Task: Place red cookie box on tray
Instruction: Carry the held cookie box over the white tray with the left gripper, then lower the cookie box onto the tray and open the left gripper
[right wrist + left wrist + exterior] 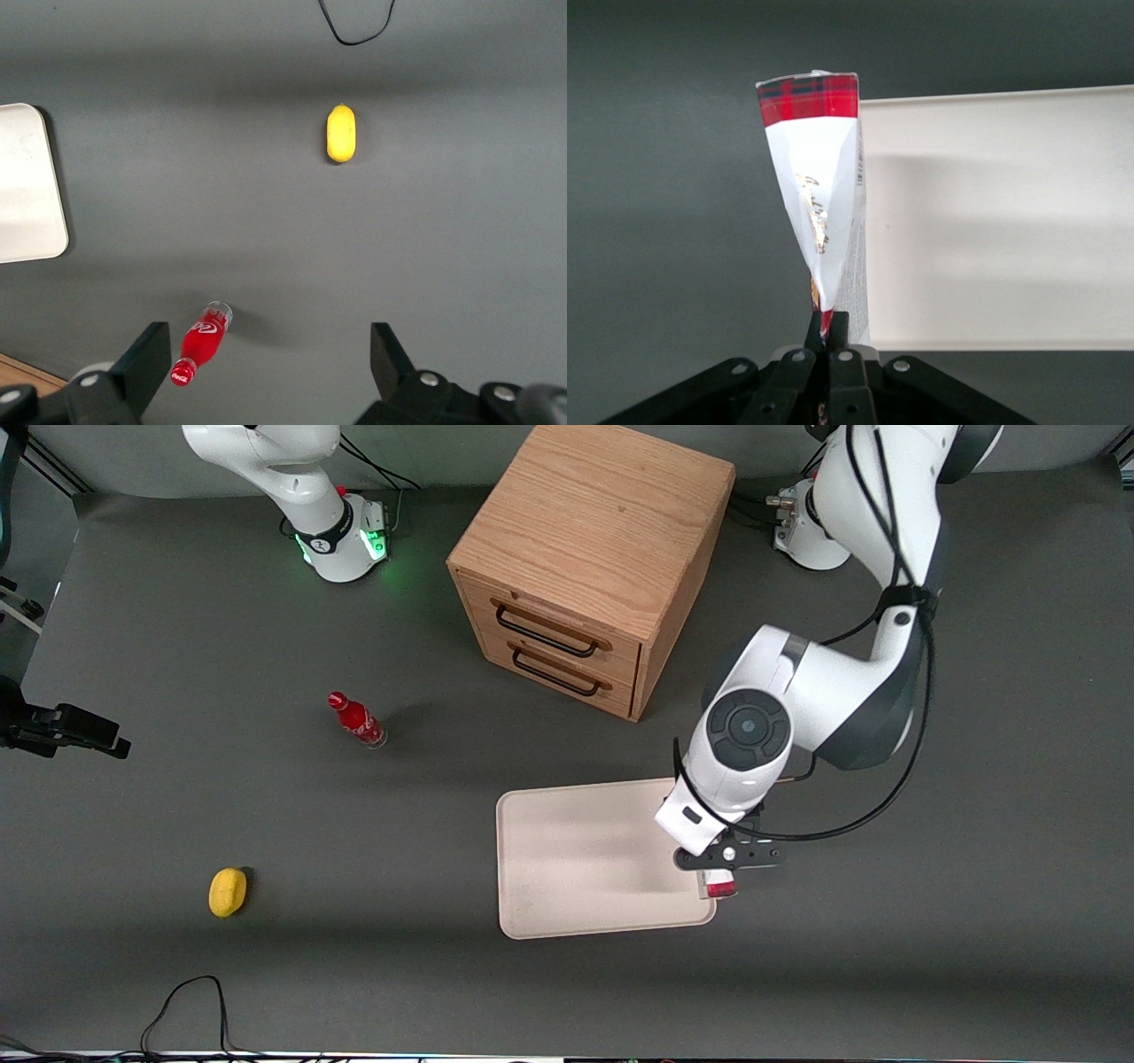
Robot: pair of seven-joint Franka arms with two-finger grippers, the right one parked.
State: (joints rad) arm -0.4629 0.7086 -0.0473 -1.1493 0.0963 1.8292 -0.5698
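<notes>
Red cookie box (721, 886): front view, I see it held aloft under the gripper (728, 865), over the tray (567, 868) rim. Wrist view: fingers (835, 332) pinched shut on the box end, box straddling the tray edge. Lifting appears done; centring and release remain.

A robotics lab is showing itself here: two white arm bases (341, 536) are sitting bolted at the top of the frame on a grey-covered table (177, 806), with cables (190, 1001) trailing along its bottom edge.
</notes>
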